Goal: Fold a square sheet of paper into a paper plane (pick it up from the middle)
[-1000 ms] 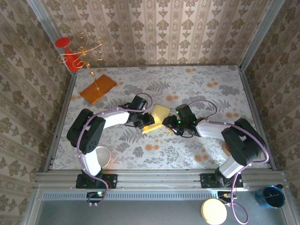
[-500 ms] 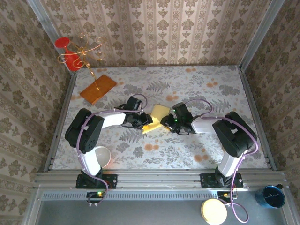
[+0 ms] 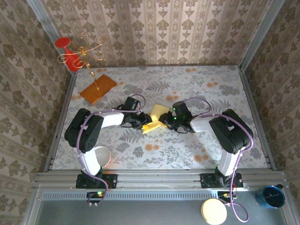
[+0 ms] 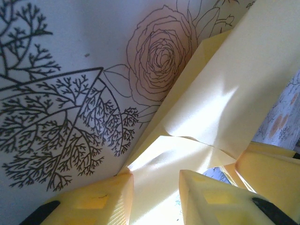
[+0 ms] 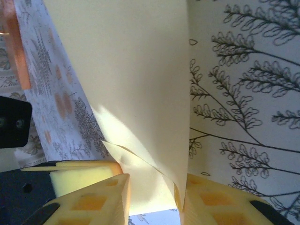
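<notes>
Yellow pads on the left tool (image 4: 156, 185), part open, a creased flap of the square sheet of paper (image 4: 225, 89) showing between and beyond them. Same for the right tool (image 5: 152, 190): narrow gap, folded layers of the sheet between the closing fingers (image 5: 93, 197), one long edge rising straight up from there. Seen from above, both tools facing each other at mid-table, tips near one another, the sheet between them, partly folded, its upper part angled away from the arms, its lower corner down by the left tool. Lifted clear of the table (image 3: 211, 89) or brushing it: cannot tell. Further out, toward the far left corner, an orange board (image 3: 98, 89) lying flat, a gold wire stand (image 3: 84, 51) rising from it, a red piece (image 3: 62, 42) against the wall. Close to the left arm's base, a white bowl (image 3: 102, 155). Beyond the near rail, at the right, a pale round lid (image 3: 214, 212) and a dark blue cup (image 3: 273, 196).
</notes>
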Robot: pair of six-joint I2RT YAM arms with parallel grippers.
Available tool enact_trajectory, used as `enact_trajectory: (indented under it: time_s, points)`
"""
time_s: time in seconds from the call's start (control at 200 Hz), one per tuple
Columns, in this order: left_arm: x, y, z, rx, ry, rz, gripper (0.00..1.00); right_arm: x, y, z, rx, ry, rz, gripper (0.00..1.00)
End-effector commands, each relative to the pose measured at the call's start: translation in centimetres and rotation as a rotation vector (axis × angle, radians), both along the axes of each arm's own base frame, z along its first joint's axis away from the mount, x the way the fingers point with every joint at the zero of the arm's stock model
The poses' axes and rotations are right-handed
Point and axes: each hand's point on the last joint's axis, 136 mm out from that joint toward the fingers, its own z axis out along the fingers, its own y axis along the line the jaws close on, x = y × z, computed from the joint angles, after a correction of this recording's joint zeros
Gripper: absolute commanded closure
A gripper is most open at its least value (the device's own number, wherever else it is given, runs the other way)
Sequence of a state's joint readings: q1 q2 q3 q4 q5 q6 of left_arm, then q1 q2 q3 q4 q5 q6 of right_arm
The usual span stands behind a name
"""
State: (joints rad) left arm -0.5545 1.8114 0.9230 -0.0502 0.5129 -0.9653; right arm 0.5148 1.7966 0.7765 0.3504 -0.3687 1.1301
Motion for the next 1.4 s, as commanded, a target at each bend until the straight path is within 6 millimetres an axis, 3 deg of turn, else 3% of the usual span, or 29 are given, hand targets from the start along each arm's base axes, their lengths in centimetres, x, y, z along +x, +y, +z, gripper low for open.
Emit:
enact_trajectory:
  time_s: [0.0,0.47,0.795,0.955,1.14,1.396]
  points:
    - [-1.4,1.9,-2.8,0.086,0.081,0.030,0.67,0.1,0.2,0.6,0.029,-0.027,0.009,0.69]
    - [-0.7,1.6,-1.2,0.071,0.041,0.010,0.66,-0.6,-0.7,-1.3,-0.043,-0.005,0.021,0.76]
    - [0.1,1.3,1.3,0.041,-0.036,-0.005,0.64,-0.5,-1.1,-0.9,-0.077,-0.023,0.022,0.93]
    - [0.4,1.4,3.6,0.056,-0.169,-0.040,0.62,-0.4,-1.6,0.9,-0.056,-0.038,-0.013,0.96]
    - [-0.1,0.8,6.1,0.178,-0.424,-0.195,0.56,-0.6,-2.5,3.2,-0.003,-0.018,-0.074,0.96]
    - [-1.0,-0.8,6.7,0.357,-0.725,-0.431,0.38,-1.0,-4.1,4.0,0.031,0.060,-0.149,0.96]
